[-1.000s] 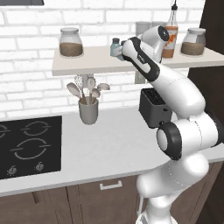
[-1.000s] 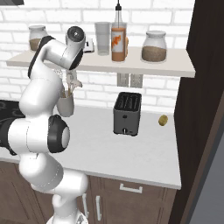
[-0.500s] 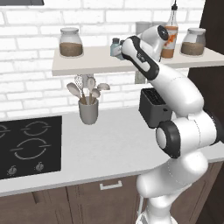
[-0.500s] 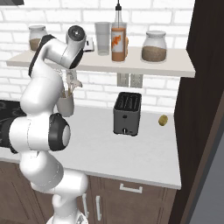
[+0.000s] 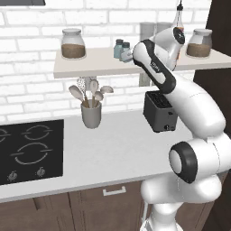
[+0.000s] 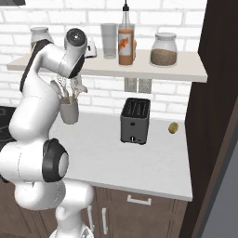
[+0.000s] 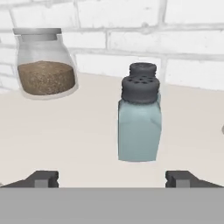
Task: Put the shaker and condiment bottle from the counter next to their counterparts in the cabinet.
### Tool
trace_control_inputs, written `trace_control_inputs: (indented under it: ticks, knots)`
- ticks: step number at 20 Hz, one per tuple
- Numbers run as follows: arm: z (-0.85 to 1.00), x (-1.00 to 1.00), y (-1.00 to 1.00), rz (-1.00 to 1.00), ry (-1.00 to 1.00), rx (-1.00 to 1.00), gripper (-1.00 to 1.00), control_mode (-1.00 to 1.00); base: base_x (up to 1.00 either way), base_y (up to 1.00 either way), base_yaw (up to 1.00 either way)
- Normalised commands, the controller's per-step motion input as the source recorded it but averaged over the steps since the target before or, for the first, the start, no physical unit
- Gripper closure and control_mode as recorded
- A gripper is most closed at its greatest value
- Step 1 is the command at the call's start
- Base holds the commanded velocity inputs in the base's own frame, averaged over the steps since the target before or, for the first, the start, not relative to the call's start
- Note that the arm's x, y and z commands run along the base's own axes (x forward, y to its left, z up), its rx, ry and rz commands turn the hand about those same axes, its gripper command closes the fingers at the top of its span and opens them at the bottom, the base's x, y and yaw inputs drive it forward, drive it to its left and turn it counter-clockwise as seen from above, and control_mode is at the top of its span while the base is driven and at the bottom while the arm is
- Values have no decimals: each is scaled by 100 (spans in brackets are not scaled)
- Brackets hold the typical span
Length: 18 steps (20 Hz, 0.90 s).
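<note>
The claw (image 7: 112, 177) stands with jaws apart and empty, level with the shelf board of the cabinet (image 5: 90, 67). The shaker (image 7: 139, 120) stands upright on the board straight ahead, free of both tips, its twin (image 7: 143, 70) close behind it. The condiment bottle (image 6: 125, 41) already stands on the shelf beside the squat orange bottle (image 6: 134, 46). Judged step: withdrawal. Back straight out along the approach axis; avoid any sideways sweep toward the glass jar (image 7: 43, 63).

Shelf (image 5: 90, 67) w/ shakers (image 7: 139, 122), jars (image 7: 43, 65)
</note>
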Motion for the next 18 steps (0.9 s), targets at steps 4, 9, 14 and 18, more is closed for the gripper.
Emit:
trace_control_inputs:
  ticks: [4,9,14,18]
  knots:
    - [4,-100,0,0,0,0,-100,-100,0,0,0]
    - [14,-100,-5,0,0,0,-100,-100,0,0,0]
    - [52,-100,-32,0,0,0,-100,-100,0,0,0]
    - [87,-100,-47,0,0,0,-100,-100,0,0,0]
